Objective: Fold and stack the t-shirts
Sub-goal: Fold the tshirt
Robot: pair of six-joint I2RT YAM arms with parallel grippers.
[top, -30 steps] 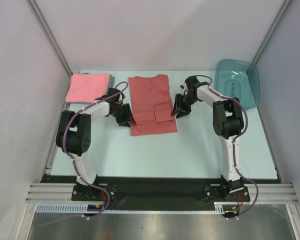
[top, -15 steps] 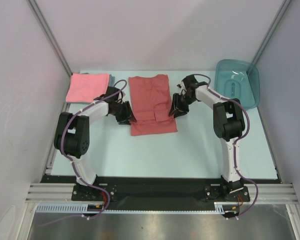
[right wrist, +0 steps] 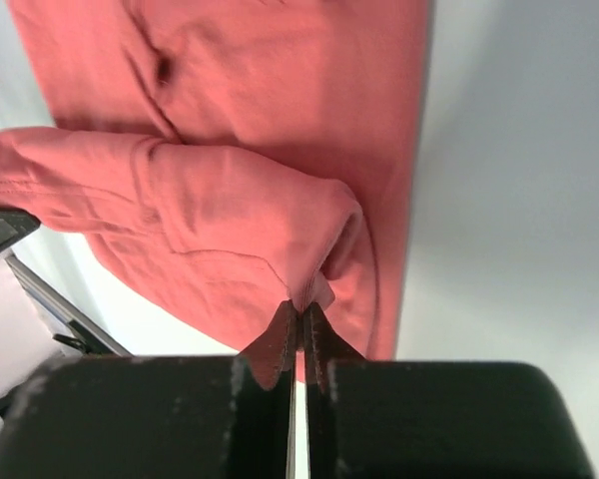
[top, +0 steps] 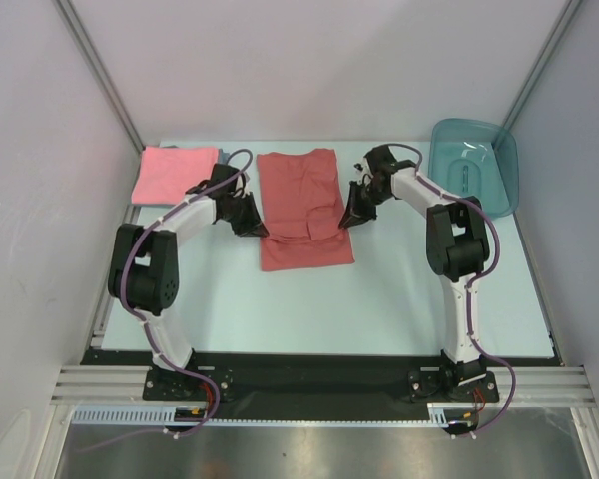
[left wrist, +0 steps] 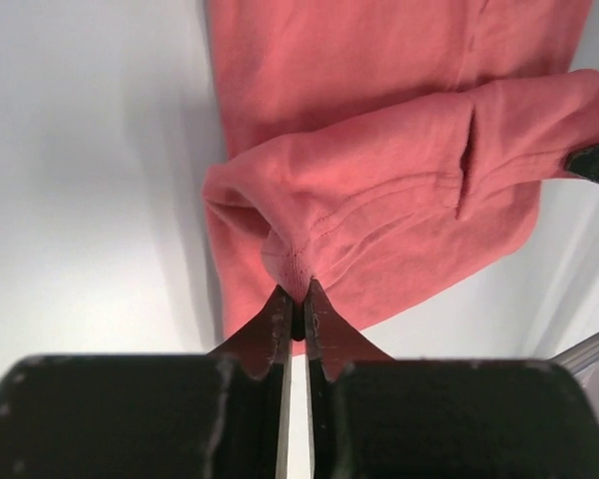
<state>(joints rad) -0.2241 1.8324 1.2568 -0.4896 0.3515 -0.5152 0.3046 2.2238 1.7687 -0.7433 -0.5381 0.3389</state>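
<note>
My left gripper [left wrist: 298, 297] has its fingers pressed almost together on a small pucker of the brick-red t-shirt [left wrist: 379, 190], at the edge nearest that hand. My right gripper [right wrist: 299, 311] is shut just as tight on a bunched corner at the opposite edge. The shirt lies flat on the table [top: 379, 299], stretched between my two pairs of fingers, with a doubled band of cloth running from one pinch across to the other. Out past my left fingers, away from the red shirt, the pink t-shirt [top: 175, 173] sits folded, and a sliver of the grey-blue t-shirt [top: 220, 158] shows under it. The teal tub [top: 474, 165] stands well beyond my right fingers.

Both bites look thin to me. I may have only the top layer at either side, so when I lift, the under layer could stay down and the fold would open crooked. If one hand rises or travels ahead of the other, the cloth will skew or slide out of the slimmer pinch. Pulling my hands apart too hard could tear the fabric free, and too much slack would let the middle sag and crease.

A second ago both pairs of fingers stood about half open beside the shirt's edges, a little closer to my bases. They have since slid further along the edges and clamped shut. The shirt itself has hardly shifted.
</note>
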